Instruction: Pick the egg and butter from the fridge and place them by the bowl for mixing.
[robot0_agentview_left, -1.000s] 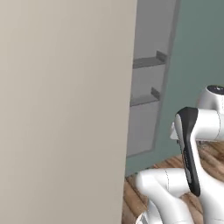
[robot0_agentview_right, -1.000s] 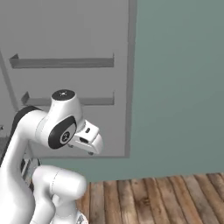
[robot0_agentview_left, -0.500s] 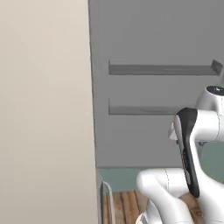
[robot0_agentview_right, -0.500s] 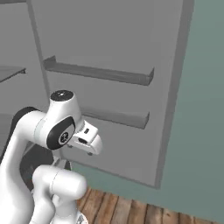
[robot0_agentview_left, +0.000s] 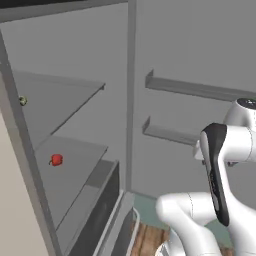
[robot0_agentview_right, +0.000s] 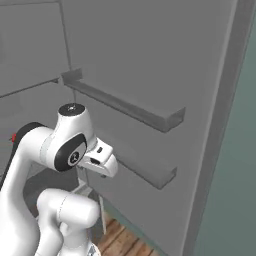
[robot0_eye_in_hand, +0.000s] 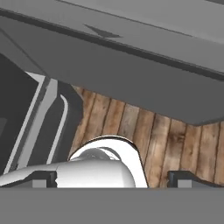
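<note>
Grey fridge (robot0_agentview_left: 100, 60) stands open ahead of folded arm; door racks (robot0_agentview_right: 125, 107) at right. Small red item (robot0_agentview_left: 56, 159) on lower shelf (robot0_agentview_left: 70, 175), greenish item (robot0_agentview_left: 22, 101) at upper shelf edge. Gripper (robot0_eye_in_hand: 111, 177) spread wide, holding nothing, above wood floor (robot0_eye_in_hand: 166, 140)

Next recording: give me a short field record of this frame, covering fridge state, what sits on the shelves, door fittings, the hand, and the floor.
fridge: tall grey-walled fridge stands open, door swung to the right
shelves: grey inner shelves, small red item on the lower one, small dark-green item at the edge of the upper one
drawer: wide grey drawer below the shelves, closed
door fittings: two grey door racks
hand: open, fingertips pointing down at the floor, holding nothing
floor: brown wood planks
egg and butter: cannot tell from these views
</note>
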